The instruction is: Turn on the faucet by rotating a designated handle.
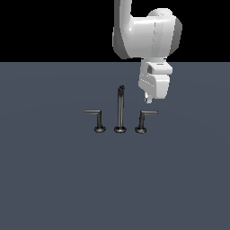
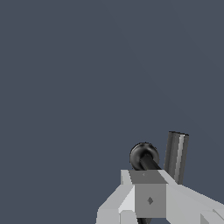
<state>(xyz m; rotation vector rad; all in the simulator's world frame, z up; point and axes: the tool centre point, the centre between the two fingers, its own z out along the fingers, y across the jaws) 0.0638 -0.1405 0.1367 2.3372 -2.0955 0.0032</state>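
Hovered just above the handle, the gripper, at about one o'clock from its round base; could not tell whether open or closed. Stood on the desk at three o'clock from the spout post, lever bar pointing toward three o'clock. Best lowered beside the bar near its free end, then swept around the post, pressing steadily without slipping over the top.

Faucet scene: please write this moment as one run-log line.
arm: above handle | claw: near lever, contact unclear, state unclear | lever: points to exterior view's right | spout: upright | twin handle: untouched
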